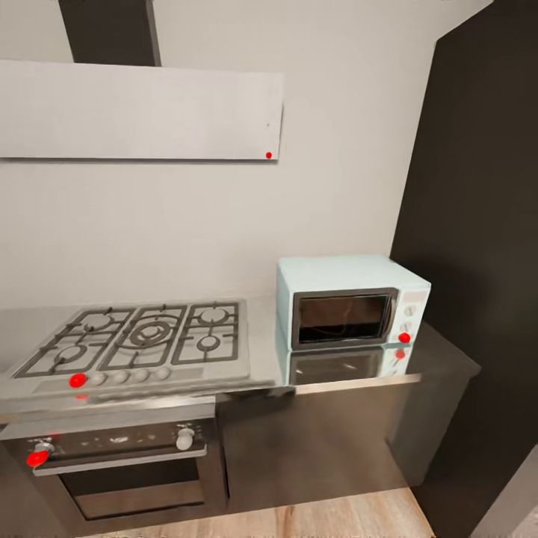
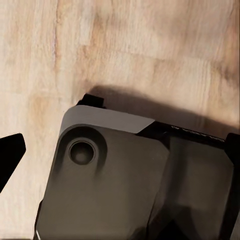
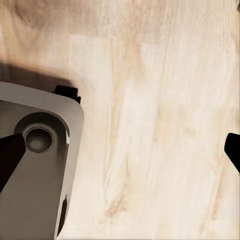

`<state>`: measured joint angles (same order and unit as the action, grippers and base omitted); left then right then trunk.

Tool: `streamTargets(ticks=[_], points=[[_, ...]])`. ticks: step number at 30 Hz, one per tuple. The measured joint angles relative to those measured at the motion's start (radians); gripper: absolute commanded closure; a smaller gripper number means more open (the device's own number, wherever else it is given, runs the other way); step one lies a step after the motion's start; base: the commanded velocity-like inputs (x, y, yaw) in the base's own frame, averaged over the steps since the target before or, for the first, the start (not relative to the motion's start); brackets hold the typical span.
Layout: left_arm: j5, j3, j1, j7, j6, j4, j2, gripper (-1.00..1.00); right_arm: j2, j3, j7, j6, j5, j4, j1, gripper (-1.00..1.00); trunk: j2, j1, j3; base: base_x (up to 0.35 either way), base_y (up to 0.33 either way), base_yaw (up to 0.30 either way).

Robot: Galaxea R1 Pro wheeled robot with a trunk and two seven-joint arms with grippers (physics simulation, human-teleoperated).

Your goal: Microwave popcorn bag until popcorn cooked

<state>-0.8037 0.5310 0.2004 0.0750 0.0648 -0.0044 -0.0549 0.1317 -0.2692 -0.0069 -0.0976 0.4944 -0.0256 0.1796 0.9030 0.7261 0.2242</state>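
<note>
Head view: pale mint-blue microwave point(image 1: 351, 310) at about 3 o'clock, boxy, dark glass door shut, white knobs and a red dot, standing on the brushed-steel table point(image 1: 441, 357) right of a five-burner gas hob point(image 1: 142, 336); black oven point(image 1: 119, 467) below at 7 o'clock. Left wrist view: light wood plank floor point(image 2: 150, 45) and a dark rounded robot base point(image 2: 110, 185). Right wrist view: same floor; black fingers point(image 3: 10, 152) set wide, holding nothing. Left fingers point(image 2: 9, 155) also wide apart.

Mint-blue microwave point(image 1: 351, 314), door closed, upright on the steel countertop point(image 1: 441, 359) beside the wall.
</note>
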Motion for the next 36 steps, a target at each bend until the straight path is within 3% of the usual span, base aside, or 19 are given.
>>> streamTargets(ticks=[11,17,25,36], points=[[-0.005,-0.001,0.0,0.004,0.0,0.0,0.001,-1.0,0.0,0.0,0.001,0.006,-0.001,0.0,0.0,-1.0,0.0,0.0,0.0,-0.117,-0.258,0.0],[-0.079,0.002,0.0,0.006,0.001,-0.001,0.003,-1.0,0.001,-0.002,0.001,0.011,-0.003,-0.001,0.0,-1.0,0.0,0.0,0.0,-0.007,-0.279,0.07],[-0.084,0.004,0.0,0.005,0.002,0.0,0.003,-1.0,0.001,-0.001,0.001,0.01,-0.002,-0.001,0.0,-1.0,0.0,0.0,0.0,0.0,-0.243,0.262],[-0.084,0.004,0.0,0.004,0.002,0.0,0.004,-1.0,0.001,-0.001,0.001,0.009,-0.003,-0.001,0.0,-1.0,0.0,0.0,0.0,0.0,-0.019,0.237]])
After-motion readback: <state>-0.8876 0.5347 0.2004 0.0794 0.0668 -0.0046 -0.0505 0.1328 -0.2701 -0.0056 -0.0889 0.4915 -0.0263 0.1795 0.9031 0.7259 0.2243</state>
